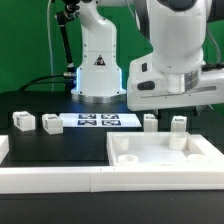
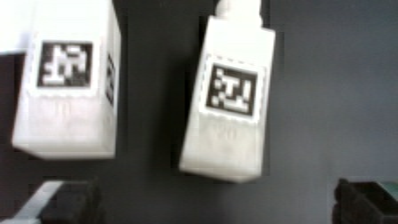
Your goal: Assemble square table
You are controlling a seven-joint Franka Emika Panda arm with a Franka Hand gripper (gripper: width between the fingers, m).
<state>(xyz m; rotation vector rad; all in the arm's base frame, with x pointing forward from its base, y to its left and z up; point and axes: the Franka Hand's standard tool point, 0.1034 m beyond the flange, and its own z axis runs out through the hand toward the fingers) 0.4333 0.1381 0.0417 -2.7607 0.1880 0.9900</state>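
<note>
The square table's top [image 1: 165,152], a large white slab with corner holes, lies at the front on the exterior view's right. Two white tagged legs [image 1: 150,121] [image 1: 178,123] lie just behind it. Two more legs [image 1: 22,121] [image 1: 50,124] sit at the left. My gripper [image 1: 172,98] hangs above the right pair. In the wrist view these two legs [image 2: 68,85] [image 2: 231,95] lie side by side on the black table. The gripper [image 2: 210,205] is open, its dark fingertips [image 2: 54,203] wide apart, with nothing between them.
The marker board [image 1: 97,121] lies flat in front of the robot base [image 1: 97,70]. A long low white barrier rail [image 1: 50,180] runs along the table's front edge. A green backdrop stands behind.
</note>
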